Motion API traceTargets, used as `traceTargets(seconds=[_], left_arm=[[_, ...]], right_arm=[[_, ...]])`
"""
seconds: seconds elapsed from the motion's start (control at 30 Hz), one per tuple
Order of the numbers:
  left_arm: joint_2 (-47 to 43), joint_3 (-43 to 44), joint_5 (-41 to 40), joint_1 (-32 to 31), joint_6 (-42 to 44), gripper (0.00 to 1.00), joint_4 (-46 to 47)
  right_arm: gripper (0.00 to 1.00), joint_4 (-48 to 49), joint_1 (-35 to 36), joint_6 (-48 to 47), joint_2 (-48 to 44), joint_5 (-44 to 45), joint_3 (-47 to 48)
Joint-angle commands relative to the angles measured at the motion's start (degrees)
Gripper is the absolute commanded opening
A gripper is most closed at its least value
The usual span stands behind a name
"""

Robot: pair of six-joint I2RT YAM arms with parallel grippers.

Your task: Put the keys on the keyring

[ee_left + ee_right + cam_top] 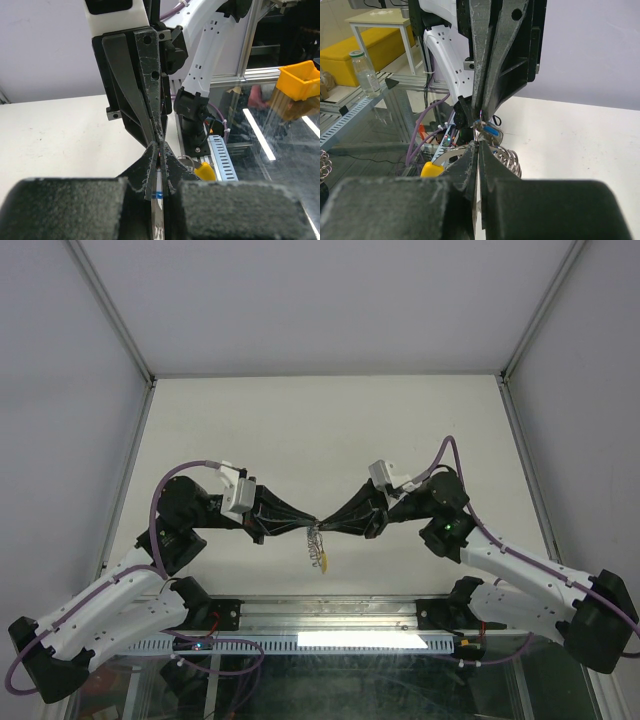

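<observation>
My two grippers meet tip to tip above the middle of the table. The left gripper (309, 527) (158, 151) is shut on a thin silver key with a blue mark (158, 194), held edge-on between its fingers. The right gripper (323, 527) (479, 146) is shut on the keyring (509, 161), a silver ribbed ring with a yellow segment (431, 170). A blue-headed key (493, 132) sits right at the meeting fingertips. In the top view the keyring (319, 548) hangs below the tips, its yellow segment (325, 564) lowest.
The white table (320, 430) is walled by white panels at the back and sides. An aluminium rail (330, 618) and both arm bases run along the near edge. A yellow bin (300, 80) and a small glass vial (366, 74) stand off the table.
</observation>
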Motion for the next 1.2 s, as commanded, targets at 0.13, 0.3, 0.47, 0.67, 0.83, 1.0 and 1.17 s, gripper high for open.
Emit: traceTargets(seconds=[0.13, 0.3, 0.47, 0.67, 0.83, 1.0, 1.17], left_arm=[[0.37, 2.25, 2.29, 0.55, -0.45, 0.0, 2.37], [0.47, 2.43, 2.72, 0.54, -0.43, 0.0, 2.26], [0.21, 2.54, 2.73, 0.57, -0.36, 0.0, 1.91], [0.08, 2.8, 2.77, 0.56, -0.18, 0.0, 1.59], [-0.25, 2.95, 2.73, 0.57, 0.29, 0.0, 0.8], [-0.45, 3.04, 2.59, 0.49, 0.45, 0.0, 0.38], [-0.5, 3.04, 2.72, 0.56, 0.62, 0.0, 0.09]], right_arm=[[0.0, 4.42, 0.4, 0.8, 0.39, -0.07, 2.96], [0.0, 5.34, 0.46, 1.43, 0.32, 0.33, 2.25], [0.0, 6.81, 0.41, 2.36, -0.08, 1.28, 0.67], [0.0, 7.92, 0.38, 3.18, 0.21, 1.32, 0.01], [0.0, 8.27, 0.31, 3.61, 0.2, 1.36, -0.67], [0.0, 8.4, 0.24, 3.97, 0.02, 1.66, -1.34], [0.0, 8.77, 0.2, 4.45, -0.35, 2.14, -1.75]])
